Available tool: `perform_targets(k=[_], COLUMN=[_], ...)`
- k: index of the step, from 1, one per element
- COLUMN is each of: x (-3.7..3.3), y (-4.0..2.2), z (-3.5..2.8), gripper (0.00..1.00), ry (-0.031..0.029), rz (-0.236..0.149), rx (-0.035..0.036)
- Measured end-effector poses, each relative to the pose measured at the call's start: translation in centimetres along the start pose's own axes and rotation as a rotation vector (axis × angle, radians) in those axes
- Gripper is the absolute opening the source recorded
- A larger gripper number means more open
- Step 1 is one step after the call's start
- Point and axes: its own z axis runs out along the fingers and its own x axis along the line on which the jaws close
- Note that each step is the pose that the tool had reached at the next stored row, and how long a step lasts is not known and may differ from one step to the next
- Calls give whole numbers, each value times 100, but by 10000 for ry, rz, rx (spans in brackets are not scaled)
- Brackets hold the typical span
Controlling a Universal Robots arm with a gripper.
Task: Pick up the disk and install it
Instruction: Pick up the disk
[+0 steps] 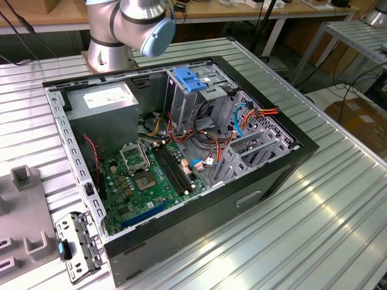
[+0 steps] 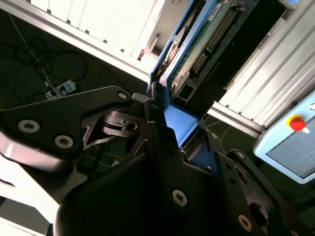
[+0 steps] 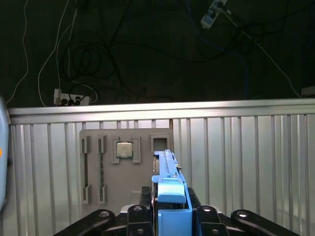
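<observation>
Second wrist view is showing the gripper [image 2: 175, 119] clamping the disk [image 2: 196, 50] by its blue rails; in the first wrist view, the disk is hanging edge-on near a grey fixture plate [image 3: 93, 167].

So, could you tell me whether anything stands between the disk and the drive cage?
The disk is clamped in the jaws of the gripper. A blue bracket lies on top of the drive cage, and cables run beside it; whether either blocks the slot cannot be told.
</observation>
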Motion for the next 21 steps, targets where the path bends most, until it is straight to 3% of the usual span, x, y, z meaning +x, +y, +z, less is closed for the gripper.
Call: perform_targets(k=[9,13,21], x=[-7,-7,-8], y=[-177,-189,-190], z=[0,-11,-197], gripper=[37,37,37], ry=[-1,-1,0], rz=[0,0,-1], rx=[1,1,0])
